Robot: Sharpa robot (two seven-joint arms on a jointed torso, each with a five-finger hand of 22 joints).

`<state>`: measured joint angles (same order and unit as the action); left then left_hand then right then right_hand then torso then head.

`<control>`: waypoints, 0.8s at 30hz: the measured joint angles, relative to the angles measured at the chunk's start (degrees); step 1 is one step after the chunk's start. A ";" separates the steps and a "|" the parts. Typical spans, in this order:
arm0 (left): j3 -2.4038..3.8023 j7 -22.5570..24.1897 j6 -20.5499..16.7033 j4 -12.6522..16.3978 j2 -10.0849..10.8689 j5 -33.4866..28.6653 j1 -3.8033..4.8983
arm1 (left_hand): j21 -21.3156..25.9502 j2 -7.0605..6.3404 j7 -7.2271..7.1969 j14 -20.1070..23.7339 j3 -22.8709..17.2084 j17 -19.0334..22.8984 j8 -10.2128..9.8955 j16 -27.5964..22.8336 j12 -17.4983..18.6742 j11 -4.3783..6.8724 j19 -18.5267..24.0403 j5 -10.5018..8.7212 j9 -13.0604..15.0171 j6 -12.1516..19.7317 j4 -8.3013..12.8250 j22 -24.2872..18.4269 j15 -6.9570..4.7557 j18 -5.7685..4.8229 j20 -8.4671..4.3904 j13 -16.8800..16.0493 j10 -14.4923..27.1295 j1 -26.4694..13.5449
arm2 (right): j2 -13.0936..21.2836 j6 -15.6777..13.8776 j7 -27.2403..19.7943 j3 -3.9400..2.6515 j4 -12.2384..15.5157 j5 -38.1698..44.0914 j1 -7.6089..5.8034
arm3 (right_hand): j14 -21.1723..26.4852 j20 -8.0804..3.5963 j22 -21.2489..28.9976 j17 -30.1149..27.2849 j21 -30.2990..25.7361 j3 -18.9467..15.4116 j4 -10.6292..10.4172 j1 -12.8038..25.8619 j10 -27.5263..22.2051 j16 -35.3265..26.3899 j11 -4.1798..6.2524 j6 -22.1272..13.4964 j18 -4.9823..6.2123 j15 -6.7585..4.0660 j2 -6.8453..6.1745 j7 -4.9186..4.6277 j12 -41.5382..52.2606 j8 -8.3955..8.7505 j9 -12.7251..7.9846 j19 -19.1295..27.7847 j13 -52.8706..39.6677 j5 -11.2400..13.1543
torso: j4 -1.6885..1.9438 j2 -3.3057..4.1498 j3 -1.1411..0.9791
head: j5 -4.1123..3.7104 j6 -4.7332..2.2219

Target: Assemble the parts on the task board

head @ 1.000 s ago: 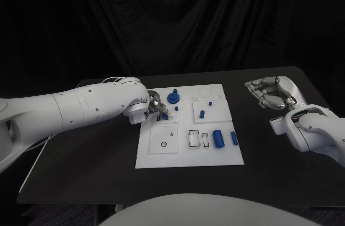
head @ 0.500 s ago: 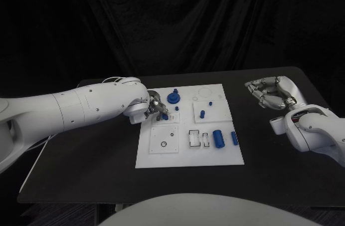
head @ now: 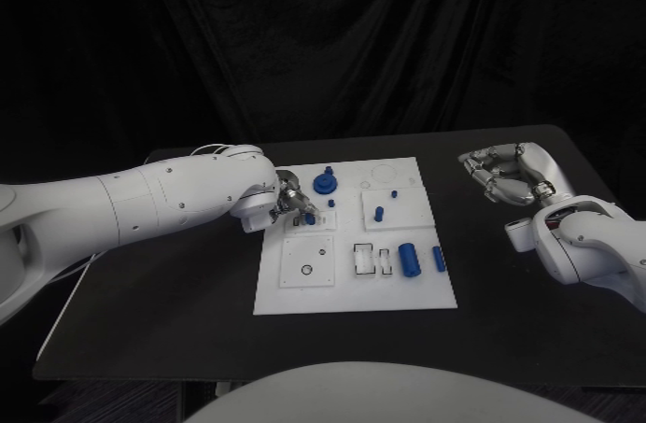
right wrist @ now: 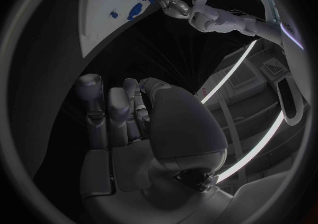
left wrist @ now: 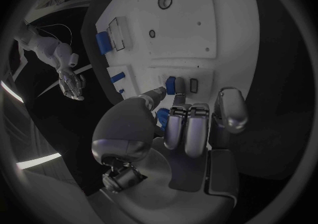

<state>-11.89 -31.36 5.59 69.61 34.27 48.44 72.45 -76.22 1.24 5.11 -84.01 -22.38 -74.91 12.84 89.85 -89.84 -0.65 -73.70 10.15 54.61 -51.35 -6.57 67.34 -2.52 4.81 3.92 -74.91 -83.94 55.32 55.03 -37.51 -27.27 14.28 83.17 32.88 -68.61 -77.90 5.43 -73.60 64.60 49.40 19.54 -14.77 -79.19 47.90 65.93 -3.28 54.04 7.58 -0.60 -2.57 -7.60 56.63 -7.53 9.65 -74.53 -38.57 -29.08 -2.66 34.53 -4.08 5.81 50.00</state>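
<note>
One task board point(head: 353, 297), two hands, eight blue parts visible, one black table point(head: 175, 330)

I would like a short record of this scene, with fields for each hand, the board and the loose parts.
left hand: over the task board's left edge, fingers at a small blue part; grip cannot be told
right hand: off the board, to its right, fingers curled, holding nothing
task board: white, mid-table
loose parts: two blue cylinders lying near the board's right side
</note>
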 measured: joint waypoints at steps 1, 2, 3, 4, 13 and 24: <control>0.02 0.02 0.03 0.02 0.01 0.00 0.00 | 0.16 -0.10 0.11 0.07 0.90 0.00 -0.42 0.00 0.00 -0.12 0.12 -0.21 -0.07 0.30 -0.47 0.00 0.07 0.00 0.12 0.00 -0.12 -0.10 | -0.01 0.01 0.01 0.00 -0.01 0.00 0.00 | 0.00 0.00 0.00 -0.05 0.00 0.00 0.00 -0.23 0.00 0.00 0.00 0.00 0.00 0.00 -0.23 0.00 0.00 0.00 0.00 0.00 0.00 0.00 | 0.00 0.00 0.00 | 0.04 0.00; 0.06 0.06 0.05 0.03 0.02 -0.01 0.00 | 0.22 -0.02 0.31 0.08 1.82 0.00 -0.89 0.00 0.00 -0.37 0.18 -0.46 -0.26 0.50 -1.08 0.00 0.07 0.00 0.18 0.00 -0.04 -0.44 | -0.02 0.01 0.01 0.00 -0.02 0.00 0.00 | 0.00 0.00 0.00 -0.07 0.00 0.00 0.00 -0.23 0.00 0.00 0.00 0.00 0.00 0.00 -0.23 0.00 0.00 0.00 0.00 0.00 0.00 0.00 | 0.00 0.00 0.00 | 0.07 0.00; 0.07 0.09 0.06 0.04 0.02 -0.02 0.00 | 0.22 0.00 0.40 -0.06 2.50 0.00 -1.11 0.00 0.00 -0.41 0.18 -0.48 -0.30 0.59 -1.43 0.00 0.21 0.01 0.18 0.00 0.00 -0.46 | -0.02 0.02 0.02 0.00 -0.03 0.00 0.00 | 0.00 0.00 0.00 -0.07 0.00 0.00 0.00 -0.23 0.00 0.00 0.00 0.00 0.00 0.00 -0.23 0.00 0.00 0.00 0.00 0.00 0.00 0.00 | 0.01 0.00 0.00 | 0.08 0.00; 0.08 0.12 0.08 0.06 0.04 -0.03 0.00 | 0.22 0.00 0.40 -0.13 3.19 0.00 -1.33 0.00 0.00 -0.41 0.18 -0.69 -0.32 0.59 -1.78 0.00 0.28 0.00 0.18 0.00 0.00 -0.46 | -0.02 0.02 0.02 0.00 -0.03 0.01 0.01 | 0.00 0.00 0.00 -0.07 0.00 0.00 0.00 -0.23 0.00 0.00 0.00 0.00 0.00 0.00 -0.23 0.00 0.00 0.00 0.00 0.00 0.00 0.00 | 0.01 0.00 0.01 | 0.10 0.00; 0.12 0.48 0.33 0.14 0.31 -0.13 0.00 | 0.45 0.24 0.40 0.07 7.21 0.00 -2.14 0.00 0.00 -0.41 -0.04 -2.29 -0.39 0.59 -4.44 0.18 0.48 0.01 0.39 0.00 0.00 -1.31 | -0.02 0.07 0.07 -0.02 -0.08 0.01 0.03 | 0.00 0.00 0.00 -0.07 0.00 0.00 0.00 -0.23 0.00 0.00 0.00 0.00 0.00 0.00 -0.23 0.00 0.00 0.00 -0.01 0.00 0.00 0.00 | 0.03 0.06 0.04 | 0.10 0.00; 0.00 0.46 0.40 0.14 0.54 -0.07 -0.05 | 0.45 0.58 -0.66 0.07 16.04 0.00 0.59 0.00 0.00 -0.39 -0.49 -7.04 3.86 -2.15 -9.59 1.34 0.48 0.01 0.19 0.00 -0.01 -5.12 | -0.02 0.12 0.15 -0.01 -0.11 0.01 0.07 | 0.00 0.00 0.01 -0.06 -0.27 0.00 0.00 -0.23 0.00 0.00 0.00 0.00 0.00 0.00 -0.23 0.00 0.00 0.00 -0.01 0.00 0.08 0.01 | 0.05 0.08 0.06 | 0.28 0.00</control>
<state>-11.89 -30.90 6.00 69.74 34.81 48.37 72.39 -75.76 1.82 4.46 -83.94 -6.34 -74.91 13.43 89.85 -89.84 -1.04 -74.19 3.11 58.48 -53.50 -16.16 68.68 -2.03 4.82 4.11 -74.91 -83.95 50.20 55.01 -37.38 -27.12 14.27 83.06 32.89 -68.54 -77.90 5.43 -73.60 64.54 49.14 19.54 -14.78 -79.42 47.90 65.93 -3.28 54.04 7.58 -0.60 -2.80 -7.60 56.63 -7.53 9.64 -74.53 -38.50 -29.07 -2.61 34.61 -4.02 6.09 50.00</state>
